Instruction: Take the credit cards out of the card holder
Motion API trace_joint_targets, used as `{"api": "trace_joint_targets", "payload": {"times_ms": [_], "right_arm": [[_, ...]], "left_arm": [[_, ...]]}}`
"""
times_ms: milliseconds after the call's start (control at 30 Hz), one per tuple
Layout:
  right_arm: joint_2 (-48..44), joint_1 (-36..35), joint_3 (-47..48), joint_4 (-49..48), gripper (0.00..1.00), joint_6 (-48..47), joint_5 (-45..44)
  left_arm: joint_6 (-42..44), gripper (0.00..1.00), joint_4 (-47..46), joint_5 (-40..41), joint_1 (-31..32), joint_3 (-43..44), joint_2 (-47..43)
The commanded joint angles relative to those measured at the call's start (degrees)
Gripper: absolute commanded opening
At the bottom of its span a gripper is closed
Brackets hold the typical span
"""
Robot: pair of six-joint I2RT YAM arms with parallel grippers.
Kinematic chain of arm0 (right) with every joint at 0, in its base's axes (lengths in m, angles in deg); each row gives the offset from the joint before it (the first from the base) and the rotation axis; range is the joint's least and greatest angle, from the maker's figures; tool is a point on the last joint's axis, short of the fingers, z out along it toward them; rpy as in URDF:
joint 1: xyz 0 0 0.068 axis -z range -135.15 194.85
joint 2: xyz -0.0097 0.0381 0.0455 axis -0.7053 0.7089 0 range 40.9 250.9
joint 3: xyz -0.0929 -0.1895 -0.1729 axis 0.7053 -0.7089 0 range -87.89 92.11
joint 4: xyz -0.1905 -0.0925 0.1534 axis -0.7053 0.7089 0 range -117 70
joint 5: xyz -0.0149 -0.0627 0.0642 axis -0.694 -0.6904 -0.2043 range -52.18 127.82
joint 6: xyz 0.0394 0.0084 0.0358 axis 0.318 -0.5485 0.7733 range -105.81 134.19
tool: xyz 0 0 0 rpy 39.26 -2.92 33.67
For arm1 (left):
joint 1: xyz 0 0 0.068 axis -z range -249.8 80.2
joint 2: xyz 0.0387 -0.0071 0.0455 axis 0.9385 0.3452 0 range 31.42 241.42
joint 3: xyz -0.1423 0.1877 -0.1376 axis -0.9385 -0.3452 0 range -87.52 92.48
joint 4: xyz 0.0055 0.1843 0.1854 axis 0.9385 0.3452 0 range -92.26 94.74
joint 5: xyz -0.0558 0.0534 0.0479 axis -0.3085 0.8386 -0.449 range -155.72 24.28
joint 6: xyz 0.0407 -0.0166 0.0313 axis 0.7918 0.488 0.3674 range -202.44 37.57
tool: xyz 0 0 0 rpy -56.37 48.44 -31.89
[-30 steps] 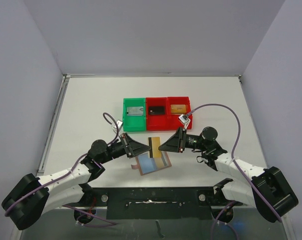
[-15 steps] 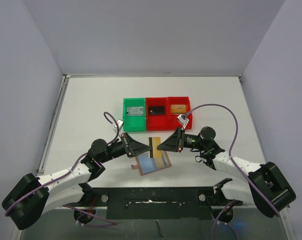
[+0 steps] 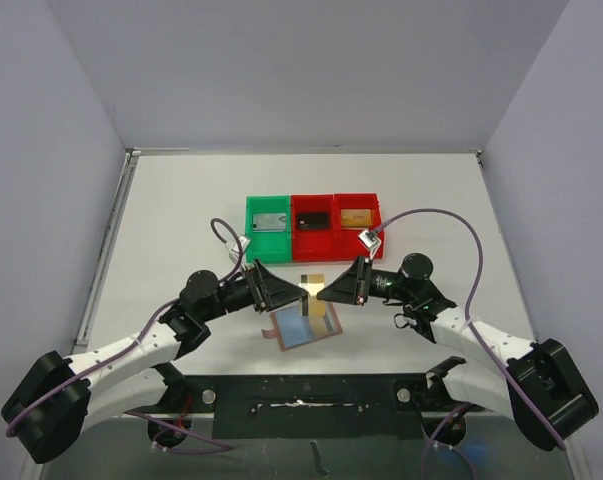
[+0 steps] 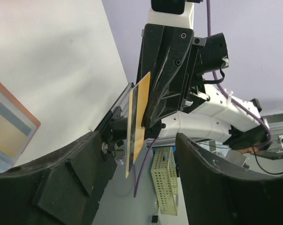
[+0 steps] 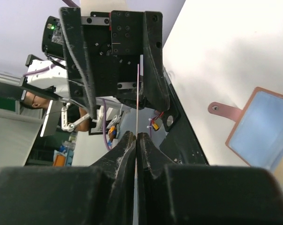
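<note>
1. The overhead view is bright and evenly lit. The white table (image 3: pixel 181 220) reads flat, without harsh glare.
2. Shadows there are soft and short, lying close under the arms (image 3: pixel 121 350) and along the bins (image 3: pixel 314 243).
3. In the left wrist view the near black fingers (image 4: pixel 57 187) are dark and slightly soft, while the card (image 4: pixel 135 126) is well lit and sharp.
4. In the right wrist view the close fingers (image 5: pixel 118 154) show little detail, and the card's edge is only a thin pale line.
5. The background behind it is dimmer and blurred.
</note>
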Motion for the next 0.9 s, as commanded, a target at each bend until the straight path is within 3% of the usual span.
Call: {"api": "trace_joint_targets", "payload": {"times_ms": [0, 267, 467, 567, 667, 867], "right_arm": [[-5.1, 3.9, 2.6, 7.4, 0.00, -5.9, -2.5], [-10.2, 17.7, 3.7, 20.9, 0.00, -15.9, -2.0], [-8.6, 25.5, 5.3, 20.9, 0.00, -19.3, 1.4], [-8.0, 27.9, 7.5, 23.3, 0.00, -22.4, 0.9], [-8.1, 28.0, 11.0, 26.3, 0.00, -28.6, 1.3], [-8.7, 27.9, 16.9, 32.9, 0.00, -43.2, -5.9]], "left_arm": [[5.8, 0.71, 11.9, 3.4, -0.7, 4.9, -4.3], [16.5, 0.73, 38.6, 9.7, -2.7, 13.3, -8.7], [27.9, 0.74, 62.3, 21.9, -4.1, 27.8, -5.8], [30.3, 0.74, 72.0, 32.9, -4.4, 33.9, -4.1], [30.6, 0.78, 72.7, 39.6, -5.7, 34.9, -7.3], [35.2, 0.81, 77.1, 39.4, -15.6, 36.6, -6.6]]}}
